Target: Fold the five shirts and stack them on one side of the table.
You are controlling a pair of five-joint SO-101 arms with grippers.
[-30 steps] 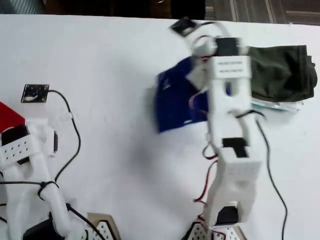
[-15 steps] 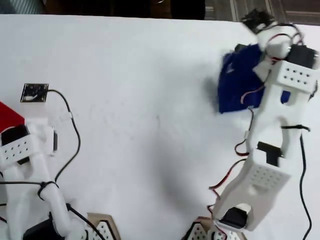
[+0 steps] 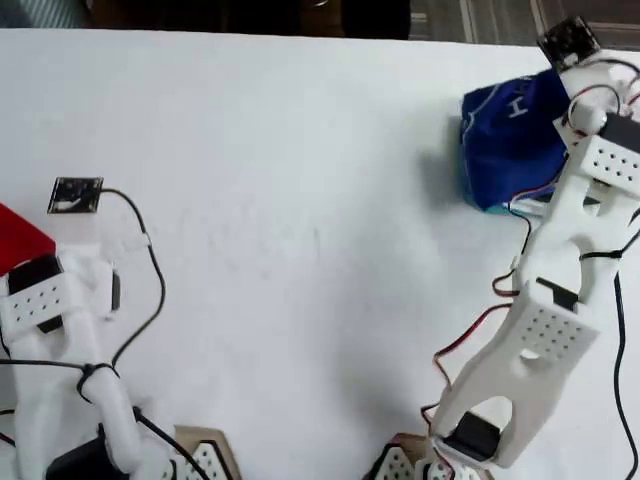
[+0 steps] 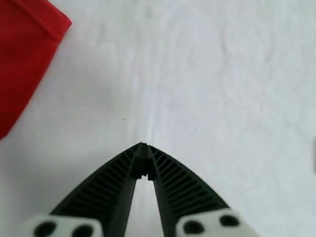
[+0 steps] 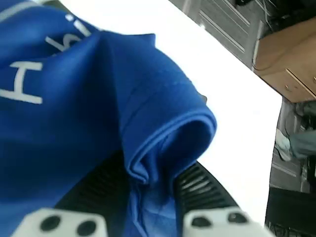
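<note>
A folded blue shirt (image 3: 510, 135) with white lettering lies at the table's far right corner, over a stack of which a teal edge (image 3: 497, 207) shows. My right arm (image 3: 560, 250) stretches up to it. In the right wrist view my right gripper (image 5: 153, 185) is shut on a folded edge of the blue shirt (image 5: 89, 103). A red shirt (image 3: 20, 235) lies at the table's left edge, beside my left arm (image 3: 45, 300). My left gripper (image 4: 143, 165) hangs shut over bare white table, with the red shirt (image 4: 24, 59) off to one side.
The white table (image 3: 280, 200) is bare between the two arms. Black cables (image 3: 150, 270) trail from the left arm and red wires (image 3: 470, 340) from the right. The far table edge (image 3: 250, 35) borders a dark floor.
My right arm swung from the table's middle to the far right corner with the blue shirt, which now covers the dark green shirt. The left arm stayed put.
</note>
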